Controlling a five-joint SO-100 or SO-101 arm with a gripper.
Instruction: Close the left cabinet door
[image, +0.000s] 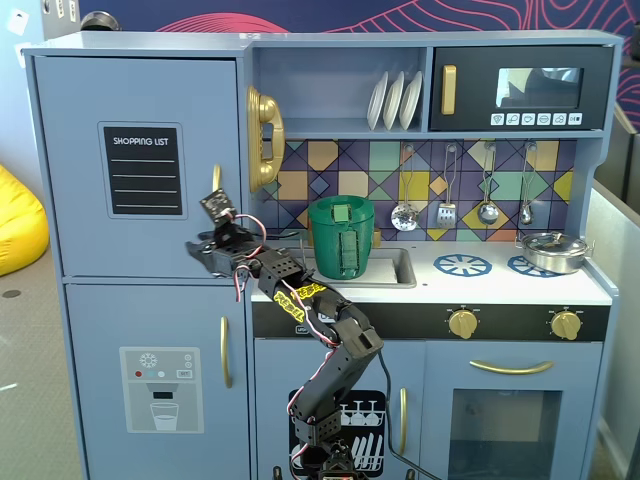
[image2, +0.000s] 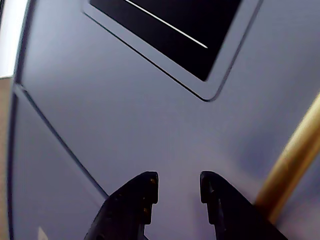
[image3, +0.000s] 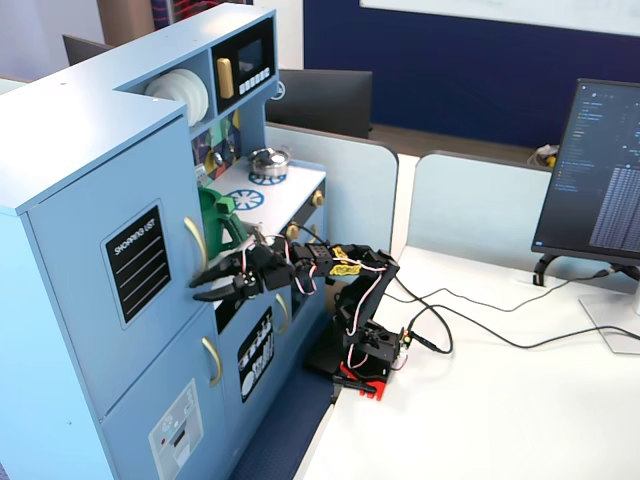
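The left cabinet door (image: 140, 100) is light blue-grey with a black "SHOPPING LIST" panel (image: 144, 170) and a gold handle (image: 216, 178). It looks flush with the cabinet front in both fixed views. My gripper (image: 193, 250) points at the door's lower right part, just left of the handle's lower end. In the wrist view the gripper (image2: 179, 182) is open with nothing between the jaws, very close to the door face (image2: 125, 110). I cannot tell whether it touches. The handle (image2: 295, 155) stands to the right of it. The door (image3: 90, 320) and the gripper (image3: 203, 289) also show from the side.
Below is a second blue-grey door with a water-dispenser graphic (image: 160, 390). A green pot (image: 341, 237) stands in the sink behind the arm, and a gold phone (image: 264, 138) hangs above. A monitor (image3: 600, 170) and cables (image3: 480, 335) lie on the white table.
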